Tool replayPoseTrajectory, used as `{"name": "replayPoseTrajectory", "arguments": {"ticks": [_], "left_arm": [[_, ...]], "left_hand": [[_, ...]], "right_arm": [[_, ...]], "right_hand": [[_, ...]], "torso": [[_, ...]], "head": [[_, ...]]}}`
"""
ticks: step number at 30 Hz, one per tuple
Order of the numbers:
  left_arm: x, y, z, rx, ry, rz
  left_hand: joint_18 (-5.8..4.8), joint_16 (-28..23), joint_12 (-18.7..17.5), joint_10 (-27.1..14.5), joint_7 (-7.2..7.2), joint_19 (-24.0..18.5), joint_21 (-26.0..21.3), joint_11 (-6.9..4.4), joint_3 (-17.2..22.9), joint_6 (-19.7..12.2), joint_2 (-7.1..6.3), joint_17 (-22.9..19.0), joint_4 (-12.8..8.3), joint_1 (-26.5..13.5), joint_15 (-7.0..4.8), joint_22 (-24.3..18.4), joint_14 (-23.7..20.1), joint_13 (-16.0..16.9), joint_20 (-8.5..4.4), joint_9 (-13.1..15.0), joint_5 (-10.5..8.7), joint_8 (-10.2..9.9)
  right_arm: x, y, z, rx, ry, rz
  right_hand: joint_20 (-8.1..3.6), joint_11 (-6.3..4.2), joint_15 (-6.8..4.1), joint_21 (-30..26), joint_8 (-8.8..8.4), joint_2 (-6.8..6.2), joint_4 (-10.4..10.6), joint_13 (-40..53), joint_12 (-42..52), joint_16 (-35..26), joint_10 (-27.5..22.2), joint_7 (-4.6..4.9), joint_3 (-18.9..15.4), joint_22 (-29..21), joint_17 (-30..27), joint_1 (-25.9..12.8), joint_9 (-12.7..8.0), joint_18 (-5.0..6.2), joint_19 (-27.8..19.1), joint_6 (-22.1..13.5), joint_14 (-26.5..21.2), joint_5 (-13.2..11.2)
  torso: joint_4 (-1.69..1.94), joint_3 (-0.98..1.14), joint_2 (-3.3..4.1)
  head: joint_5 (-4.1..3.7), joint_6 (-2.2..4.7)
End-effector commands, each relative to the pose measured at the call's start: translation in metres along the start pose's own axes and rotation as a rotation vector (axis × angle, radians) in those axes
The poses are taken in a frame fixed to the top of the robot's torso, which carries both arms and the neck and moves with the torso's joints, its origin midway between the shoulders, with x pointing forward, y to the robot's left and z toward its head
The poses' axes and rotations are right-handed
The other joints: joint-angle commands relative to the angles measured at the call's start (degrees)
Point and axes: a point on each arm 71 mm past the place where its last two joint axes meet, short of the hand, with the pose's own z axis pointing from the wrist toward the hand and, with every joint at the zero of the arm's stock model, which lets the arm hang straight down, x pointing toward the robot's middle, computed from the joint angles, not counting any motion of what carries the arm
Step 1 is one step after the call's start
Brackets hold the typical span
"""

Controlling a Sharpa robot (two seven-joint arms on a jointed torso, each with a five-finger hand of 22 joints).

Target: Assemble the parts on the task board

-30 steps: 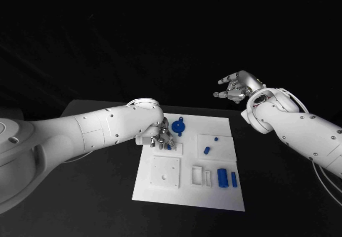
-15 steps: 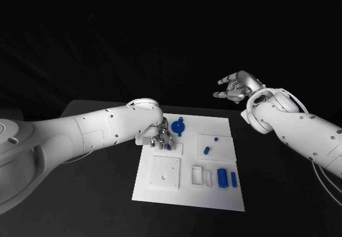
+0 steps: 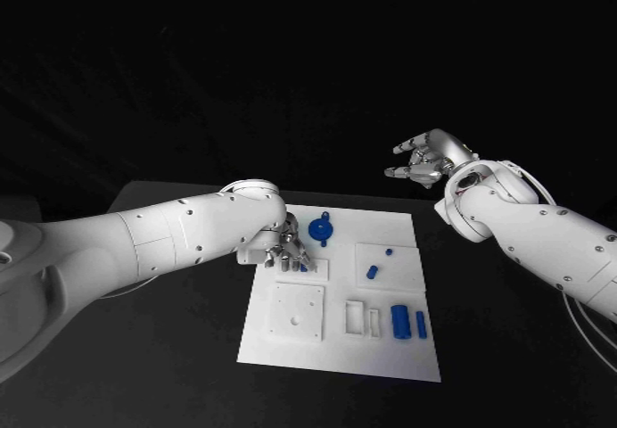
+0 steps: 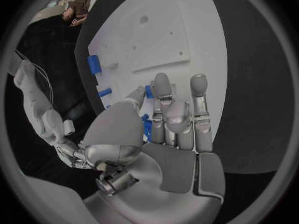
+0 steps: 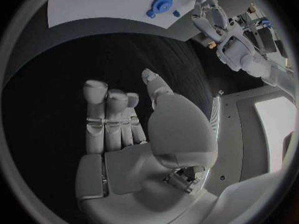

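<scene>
The white task board [image 3: 337, 349] lies in the middle of the table. A round blue part [image 3: 320, 229] sits at its far end, two small blue pieces [image 3: 373, 271] lie further right, and a blue cylinder [image 3: 401, 321] with a thin bar [image 3: 422, 324] rests near the front right. My left hand [image 3: 281, 252] hangs over the board's left side, fingers pointing down at it. In the left wrist view, my left hand [image 4: 168, 114] shows a bit of blue [image 4: 149, 91] between thumb and fingertip; whether it is held I cannot tell. My right hand [image 3: 424, 156] is raised beyond the table, holding nothing.
A square white block [image 3: 299, 310] and narrow white slots [image 3: 355, 316] stand on the board's near half. The right wrist view shows the board [image 5: 93, 5], the round blue part [image 5: 163, 5] and my left hand [image 5: 209, 15] far off. Black table surrounds the board.
My left hand and forearm have shifted slightly left over the board. The right arm has not moved.
</scene>
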Motion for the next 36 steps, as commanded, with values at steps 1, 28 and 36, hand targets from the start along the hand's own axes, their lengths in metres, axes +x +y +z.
{"name": "replayPoseTrajectory", "arguments": {"ticks": [1,28,36], "left_arm": [[0.000,0.000,-0.003,0.002,-0.015,0.005],[-0.057,0.046,-0.029,0.018,-0.143,-0.256],[-0.077,0.076,-0.028,-0.047,-0.198,-0.301]], "left_hand": [[-0.11,-0.2,0.4,2.9,0.19,0.3,-0.4,0.04,0.4,0.4,-0.81,0.0,0.9,0.1,0.29,1.0,0.0,-0.1,-0.07,0.2,-0.48,-0.2],[0.06,-5.6,-4.0,1.2,4.02,-0.2,-3.5,1.78,-0.5,-8.9,0.78,-11.1,-1.1,3.1,1.03,0.5,-2.9,-0.4,0.43,-32.0,2.43,-0.4],[0.08,-5.6,-4.2,1.0,4.67,0.2,-4.6,1.99,-1.4,-10.0,0.52,-11.7,-1.0,1.9,1.27,0.8,-3.1,-0.4,0.57,-34.9,-1.63,-0.4]], "right_arm": [[0.001,0.000,0.000,-0.005,0.011,-0.009],[0.005,-0.006,-0.002,0.005,0.018,-0.007],[0.004,-0.007,-0.002,0.007,0.017,-0.006]], "right_hand": [[0.23,-0.03,0.10,-0.2,0.16,0.02,0.2,-0.1,-0.3,-0.1,-0.6,-0.02,0.0,-0.1,0.0,-0.3,0.0,0.72,2.9,0.1,-0.1,-0.3],[0.23,-0.01,0.11,-0.2,0.15,0.04,0.1,-0.2,-0.3,-0.1,-0.6,0.02,0.2,-0.1,-0.1,-0.2,0.0,0.73,2.9,-0.2,-0.1,-0.5],[0.23,-0.02,0.11,-0.2,0.15,0.11,0.1,-0.2,-0.3,-0.2,-0.6,0.02,0.3,-0.1,-0.1,-0.2,0.0,0.73,2.9,-0.3,-0.1,-0.5]], "torso": [[0.05,-0.02,0.00],[-0.08,0.02,0.11],[-0.07,0.04,0.16]], "head": [[-0.14,0.17],[-0.01,2.71],[-0.03,3.55]]}}
